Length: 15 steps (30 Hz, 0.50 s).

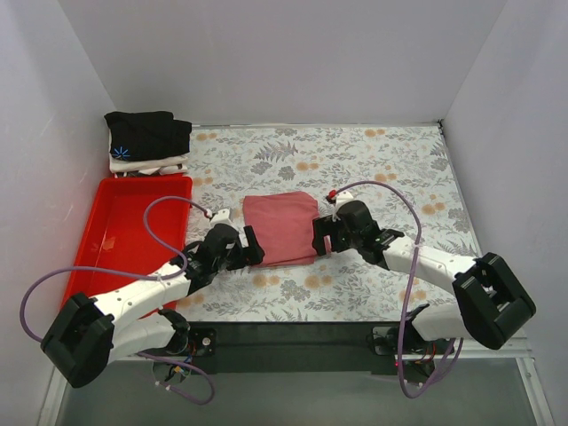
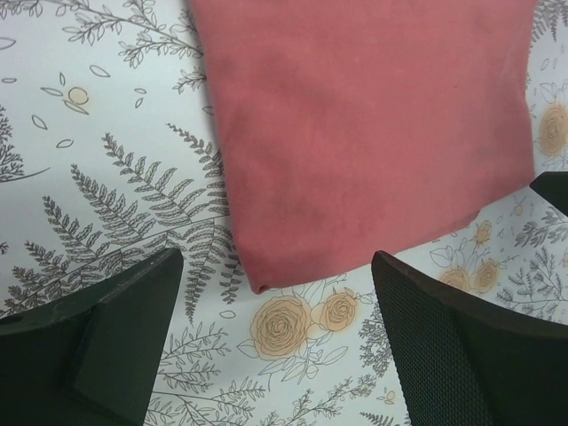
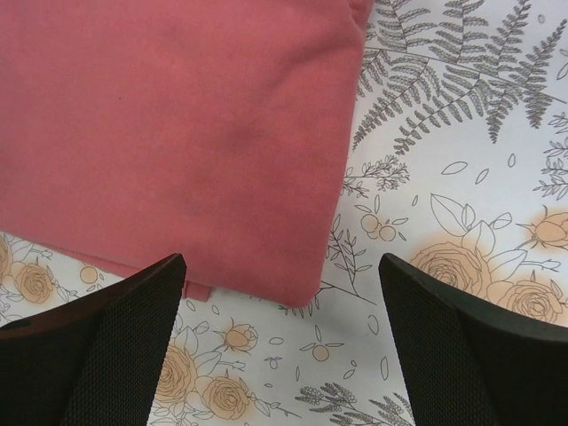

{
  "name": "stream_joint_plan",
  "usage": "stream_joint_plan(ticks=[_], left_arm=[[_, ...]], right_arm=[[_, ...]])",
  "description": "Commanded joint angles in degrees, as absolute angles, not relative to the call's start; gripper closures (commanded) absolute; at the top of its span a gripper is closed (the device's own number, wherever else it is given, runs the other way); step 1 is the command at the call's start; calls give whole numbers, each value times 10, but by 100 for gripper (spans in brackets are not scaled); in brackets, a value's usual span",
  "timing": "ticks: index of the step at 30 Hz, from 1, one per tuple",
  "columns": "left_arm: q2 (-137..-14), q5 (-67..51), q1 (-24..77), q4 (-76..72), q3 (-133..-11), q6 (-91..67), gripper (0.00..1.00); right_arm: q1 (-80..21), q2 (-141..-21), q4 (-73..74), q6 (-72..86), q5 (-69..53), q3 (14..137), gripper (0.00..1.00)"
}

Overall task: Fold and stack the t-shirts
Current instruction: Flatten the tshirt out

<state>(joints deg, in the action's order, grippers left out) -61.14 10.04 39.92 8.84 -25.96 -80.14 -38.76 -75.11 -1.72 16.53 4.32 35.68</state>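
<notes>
At the left edge of the worktop [image 1: 373,169] we see one red tray [image 1: 115,235]. Beyond it, in the far-left corner, one black t-shirt [image 1: 146,131] lies on one white t-shirt [image 1: 164,165]. Mid-worktop, one folded salmon-red t-shirt [image 1: 282,229] lies between our left pincer [image 1: 252,247] and right pincer [image 1: 320,236], both wide open and empty.

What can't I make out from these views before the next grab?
Top view: near corners of the salmon-red shirt, partly behind the left gripper and right gripper.
Top view: the white shirt, mostly under the black shirt; its fold is hidden.
Wrist views: the salmon-red shirt's far part, cut off by frame edges.
</notes>
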Motion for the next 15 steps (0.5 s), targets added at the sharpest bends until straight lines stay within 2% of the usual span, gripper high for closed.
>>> stream_joint_plan(ticks=[1, 6, 9, 14, 15], left_arm=[[-611, 98, 406, 98, -251, -823, 20], [-589, 92, 408, 100, -232, -843, 21], [-588, 80, 408, 91, -224, -846, 25], [-609, 63, 409, 63, -217, -851, 32], [-611, 56, 409, 57, -215, -853, 32]], right_arm=[[-392, -779, -64, 170, 30, 361, 19], [-392, -800, -75, 171, 20, 367, 20], [-392, -817, -77, 171, 21, 376, 21], [-392, -844, -84, 174, 16, 388, 28], [-392, -849, -84, 173, 15, 388, 32]])
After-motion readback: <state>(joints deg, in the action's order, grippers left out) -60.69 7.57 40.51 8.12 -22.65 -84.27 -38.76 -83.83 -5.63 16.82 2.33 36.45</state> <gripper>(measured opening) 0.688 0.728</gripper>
